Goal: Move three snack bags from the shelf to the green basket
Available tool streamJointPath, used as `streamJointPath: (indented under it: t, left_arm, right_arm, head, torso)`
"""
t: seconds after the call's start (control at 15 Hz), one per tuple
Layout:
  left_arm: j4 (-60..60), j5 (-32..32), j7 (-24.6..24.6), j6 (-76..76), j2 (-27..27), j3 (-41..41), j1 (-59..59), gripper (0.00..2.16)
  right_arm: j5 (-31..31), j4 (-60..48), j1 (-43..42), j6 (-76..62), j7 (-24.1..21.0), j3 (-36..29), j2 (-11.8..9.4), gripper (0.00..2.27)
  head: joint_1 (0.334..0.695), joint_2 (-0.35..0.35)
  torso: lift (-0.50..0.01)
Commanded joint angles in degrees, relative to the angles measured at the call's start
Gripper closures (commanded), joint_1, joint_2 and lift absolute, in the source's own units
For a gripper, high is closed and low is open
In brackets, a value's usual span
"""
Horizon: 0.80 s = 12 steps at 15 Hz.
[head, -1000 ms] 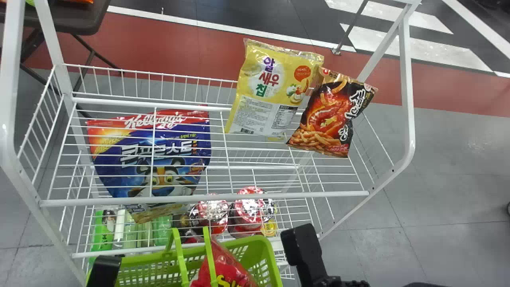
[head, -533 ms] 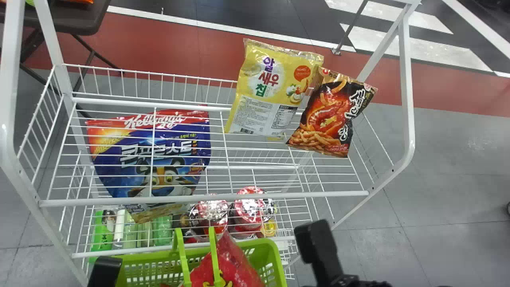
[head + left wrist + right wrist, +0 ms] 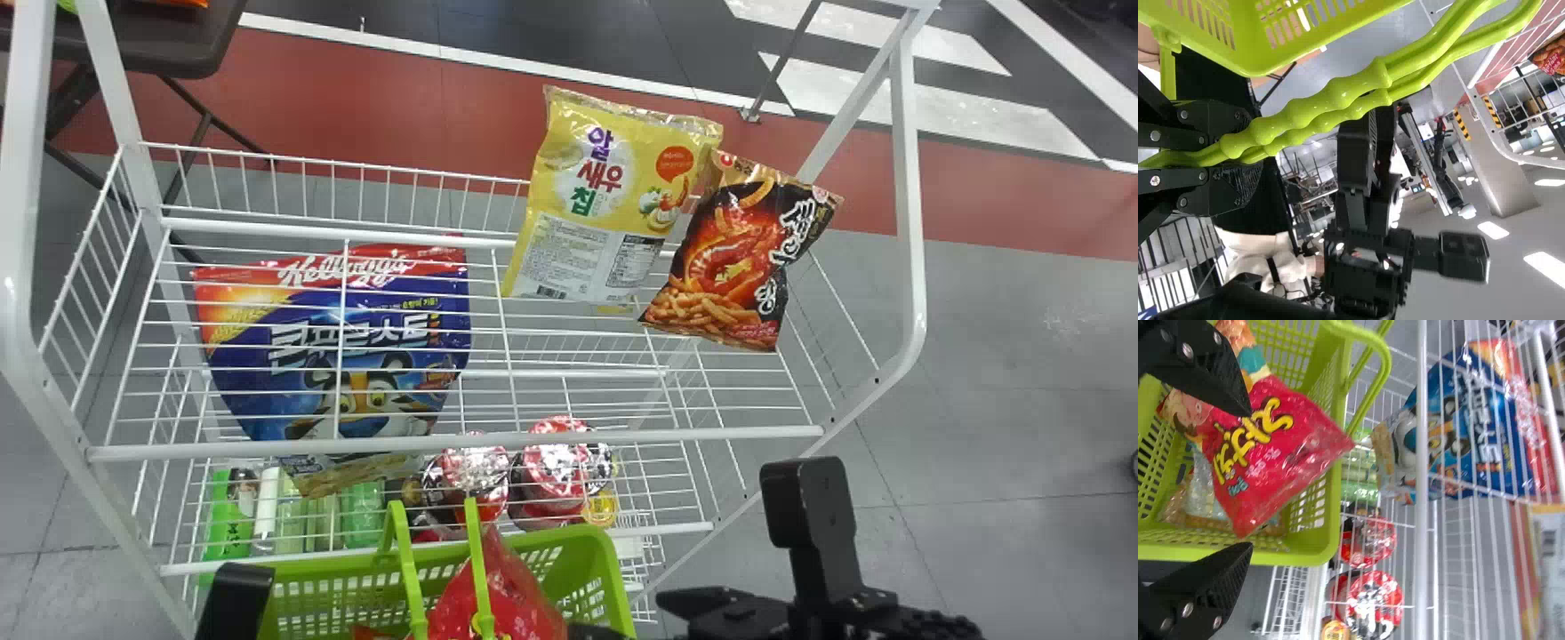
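The left gripper (image 3: pixel 233 600) stays at the lower left; in the left wrist view the left gripper (image 3: pixel 1253 150) is shut on the green basket's handles (image 3: pixel 1338 93). The right gripper (image 3: pixel 711 606) is at the basket's right; in the right wrist view the right gripper (image 3: pixel 1248 480) is open, its fingers apart over a red snack bag (image 3: pixel 1265 443). That red bag (image 3: pixel 502 591) leans inside the green basket (image 3: pixel 582 564), with a clear-and-brown package (image 3: pixel 1198 497) under it. A yellow snack bag (image 3: pixel 600 204) and a black-red snack bag (image 3: pixel 742 253) lean side by side on the upper shelf's right.
A blue cereal bag (image 3: pixel 356 347) is on the shelf's left. Red-lidded cups (image 3: pixel 556 462) and green bottles (image 3: pixel 229 520) stand on the level below. The white shelf rail (image 3: pixel 462 444) crosses behind the basket; a white post (image 3: pixel 907 204) rises at the right.
The right arm has moved to the right, bringing more of its wrist into the head view. The red bag's top has shifted within the basket, and the basket has swayed slightly.
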Motion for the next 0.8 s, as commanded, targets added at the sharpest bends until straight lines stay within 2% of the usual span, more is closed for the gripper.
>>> streamJointPath:
  t: [0.0,0.13,0.33,0.47,0.73]
  left_arm:
    - [0.1,-0.09,0.13,0.07,0.01,0.08,0.0,1.46]
    - [0.1,-0.09,0.13,0.07,0.18,0.08,0.0,1.46]
    - [0.1,-0.09,0.22,0.07,0.27,-0.01,0.0,1.46]
    - [-0.07,-0.09,0.13,0.07,0.45,0.08,0.17,1.46]
    - [-0.16,-0.09,0.13,0.07,0.62,0.08,0.0,1.46]
  right_arm:
    - [-3.73,7.18,-1.81,-17.69,0.01,-1.89,1.0,0.06]
    - [-5.57,13.15,-4.01,-34.91,-0.95,-2.68,1.7,0.06]
    - [-6.19,21.59,-8.93,-57.06,-6.05,-2.77,1.79,0.07]
    - [-4.43,27.66,-14.03,-61.98,-10.36,-3.03,1.7,0.05]
    - [1.28,35.92,-22.2,-62.16,-17.83,-4.53,1.26,0.06]
  head:
    - [0.695,-0.35]
    - [0.695,-0.35]
    - [0.695,-0.35]
    - [0.695,-0.35]
    - [0.695,-0.35]
  torso:
    - [-0.047]
    - [-0.047]
    - [-0.047]
    - [-0.047]
    - [-0.047]
